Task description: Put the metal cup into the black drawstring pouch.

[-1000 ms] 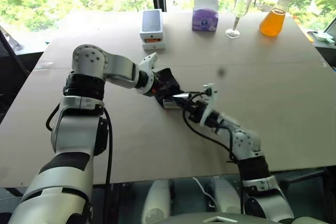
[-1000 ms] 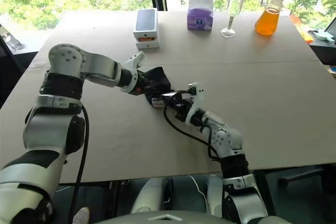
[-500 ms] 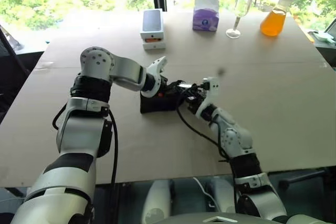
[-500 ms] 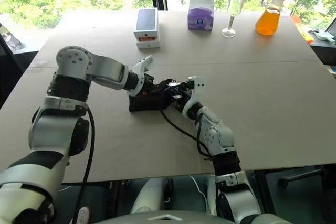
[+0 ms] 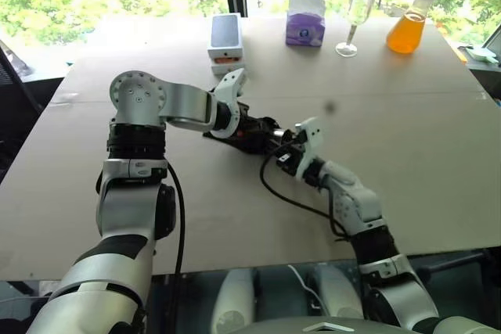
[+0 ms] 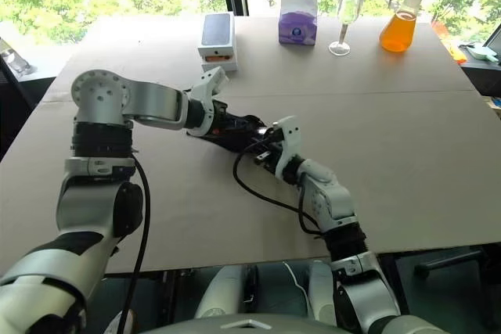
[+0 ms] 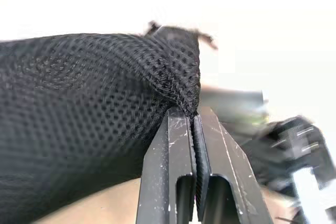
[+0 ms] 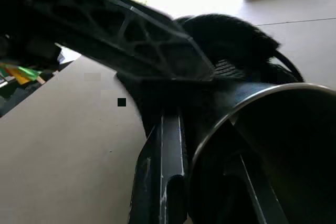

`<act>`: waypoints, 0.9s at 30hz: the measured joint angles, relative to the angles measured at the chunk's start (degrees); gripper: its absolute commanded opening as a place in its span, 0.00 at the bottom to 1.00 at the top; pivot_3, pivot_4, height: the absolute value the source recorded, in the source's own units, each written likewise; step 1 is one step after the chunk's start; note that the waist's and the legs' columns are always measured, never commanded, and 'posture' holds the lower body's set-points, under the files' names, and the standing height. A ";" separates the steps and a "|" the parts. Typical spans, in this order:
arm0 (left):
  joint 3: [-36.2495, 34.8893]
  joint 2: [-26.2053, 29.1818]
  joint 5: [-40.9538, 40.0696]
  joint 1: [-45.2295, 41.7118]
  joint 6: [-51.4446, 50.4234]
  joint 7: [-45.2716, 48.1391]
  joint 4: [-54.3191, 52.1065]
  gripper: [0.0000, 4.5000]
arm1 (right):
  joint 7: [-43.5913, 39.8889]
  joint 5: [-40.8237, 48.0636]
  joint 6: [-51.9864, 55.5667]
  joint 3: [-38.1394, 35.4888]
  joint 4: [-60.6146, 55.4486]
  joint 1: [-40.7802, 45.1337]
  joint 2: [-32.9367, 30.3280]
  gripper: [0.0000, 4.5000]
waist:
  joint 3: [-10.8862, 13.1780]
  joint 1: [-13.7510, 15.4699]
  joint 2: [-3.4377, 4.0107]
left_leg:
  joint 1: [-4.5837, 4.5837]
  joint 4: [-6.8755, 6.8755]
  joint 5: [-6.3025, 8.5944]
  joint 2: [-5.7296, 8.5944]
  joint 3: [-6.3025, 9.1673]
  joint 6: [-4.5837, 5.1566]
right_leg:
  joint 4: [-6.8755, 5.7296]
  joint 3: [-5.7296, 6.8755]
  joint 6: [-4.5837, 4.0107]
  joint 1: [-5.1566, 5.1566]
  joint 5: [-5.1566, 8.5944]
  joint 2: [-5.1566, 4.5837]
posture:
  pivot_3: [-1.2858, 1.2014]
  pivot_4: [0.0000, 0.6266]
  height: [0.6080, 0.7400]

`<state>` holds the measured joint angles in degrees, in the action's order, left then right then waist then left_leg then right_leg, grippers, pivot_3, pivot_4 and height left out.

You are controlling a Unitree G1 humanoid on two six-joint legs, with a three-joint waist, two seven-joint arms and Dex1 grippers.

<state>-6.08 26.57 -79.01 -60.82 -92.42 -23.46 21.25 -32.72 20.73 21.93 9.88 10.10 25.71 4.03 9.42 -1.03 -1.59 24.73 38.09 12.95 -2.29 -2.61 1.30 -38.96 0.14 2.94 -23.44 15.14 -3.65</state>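
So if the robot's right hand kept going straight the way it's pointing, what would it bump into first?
Most likely the black pouch. The right gripper holds the metal cup by its rim, aimed at the pouch pinched in the left gripper. Depth is unclear.

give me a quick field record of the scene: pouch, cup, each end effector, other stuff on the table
pouch: black drawstring pouch, fabric edge pinched by left end effector
cup: metal cup, rim gripped by right end effector, lying beside the pouch
left end effector: shut on pouch
right end effector: shut on cup
far edge of table: white box, purple tissue box, wine glass, orange flask
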 measured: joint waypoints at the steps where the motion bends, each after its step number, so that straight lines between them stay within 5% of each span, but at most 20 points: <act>1: 0.00 0.07 -0.01 0.07 0.00 0.02 -0.52 0.00 | -0.10 -0.10 -0.01 0.06 0.03 0.04 -0.09 0.02 | 0.00 0.03 0.00 | 0.00 0.00 0.00 0.00 0.00 0.00 | 0.00 0.00 0.00 0.00 0.00 0.00 | 0.52 0.24 1.00; 11: -0.32 -0.91 -3.25 0.55 0.13 -1.83 -2.00 0.00 | 1.17 -3.71 -6.48 0.11 6.64 3.74 1.94 0.02 | 0.00 -0.02 0.00 | 0.01 0.00 0.00 0.00 0.00 0.00 | 0.00 -0.01 0.00 0.00 0.00 -0.02 | 0.52 0.24 1.00; 18: -1.47 -0.49 -7.21 1.91 0.40 -6.70 -2.04 0.00 | 5.83 -11.87 -20.31 1.03 17.16 7.99 3.66 0.02 | 0.00 0.30 -0.01 | 0.05 0.01 0.00 0.04 0.02 -0.01 | 0.04 0.02 0.00 0.00 0.00 -0.09 | 0.52 0.24 1.00; 27: -4.49 -2.32 -11.33 2.05 2.81 -12.15 -1.67 0.00 | -0.01 -22.88 -34.31 7.42 25.98 12.35 1.82 0.02 | 0.02 -0.46 -0.01 | 0.03 -0.03 -0.04 0.00 0.05 -0.08 | 0.02 0.03 0.00 -0.01 0.00 -0.03 | 0.52 0.24 1.00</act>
<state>-10.57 24.26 -90.34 -58.77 -89.61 -35.61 19.58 -32.74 -2.14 -12.38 17.30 36.08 38.07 5.85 9.45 -1.48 -1.60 24.76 38.06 12.91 -2.29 -2.56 1.22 -38.95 0.17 2.94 -23.45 15.14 -3.68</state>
